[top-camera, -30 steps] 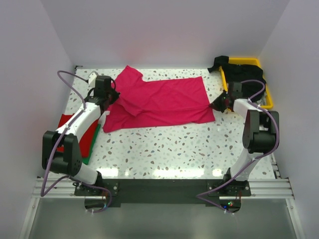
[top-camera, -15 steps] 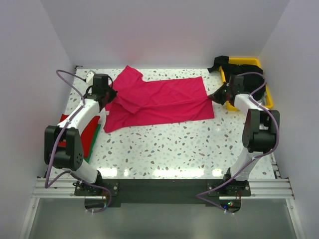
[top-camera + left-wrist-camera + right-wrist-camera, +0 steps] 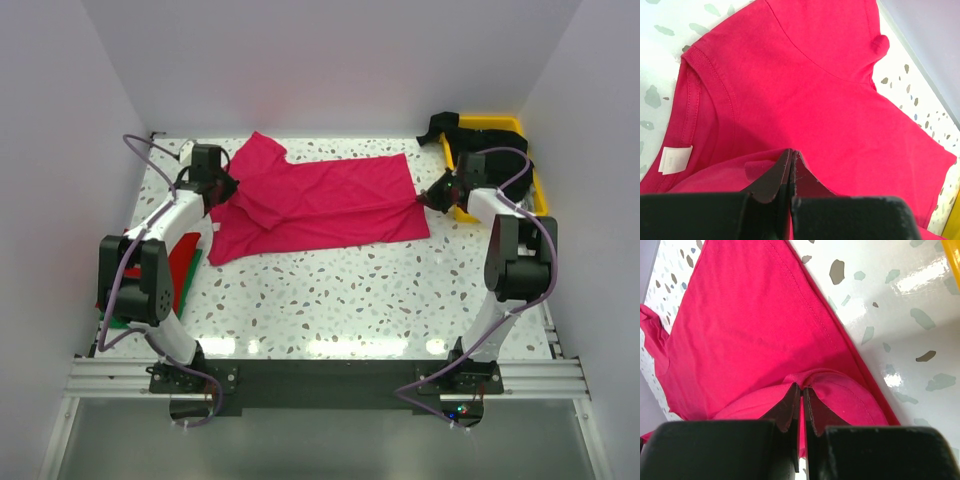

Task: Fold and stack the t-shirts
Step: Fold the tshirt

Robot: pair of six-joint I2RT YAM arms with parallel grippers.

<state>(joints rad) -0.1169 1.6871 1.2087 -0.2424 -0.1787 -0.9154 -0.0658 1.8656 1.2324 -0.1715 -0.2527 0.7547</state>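
Left tool (image 3: 791, 165) is clamped on the 9 o'clock edge of the magenta-pink soft cloth t-shirt (image 3: 330, 200), and the right tool (image 3: 801, 397) is nipping a fold at its 3 o'clock edge. The shirt's spread out toward 12 o'clock on the speckled white bench (image 3: 350, 290).

I count one magenta-pink t-shirt (image 3: 320, 205), one red t-shirt (image 3: 180, 262), one green t-shirt (image 3: 187, 290), one yellow tray (image 3: 541, 207), one heap of black t-shirts (image 3: 490, 148) whose number I cannot tell, and two arms, my left arm (image 3: 165, 225) and my right arm (image 3: 500, 225)
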